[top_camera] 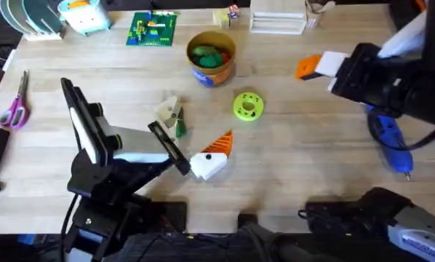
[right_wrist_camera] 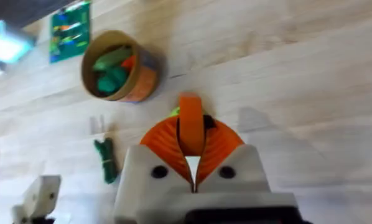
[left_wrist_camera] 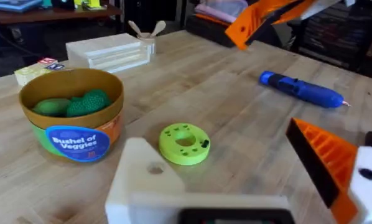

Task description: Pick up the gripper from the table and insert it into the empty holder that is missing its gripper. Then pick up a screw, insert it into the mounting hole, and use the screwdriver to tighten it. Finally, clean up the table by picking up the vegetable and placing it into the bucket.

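My right end effector pinches the orange gripper at upper right (screwdriver below); my left end effector sits spread mid-counter.

**Colours on the table**

Table: pale wood grain. Bucket nr far edge: tan-yellow w/ blue label, green and orange toys inside. Screwdriver nr right edge: blue. Disc: lime green. Vegetable: dark green. Scissors nr left edge: pink/purple handles.
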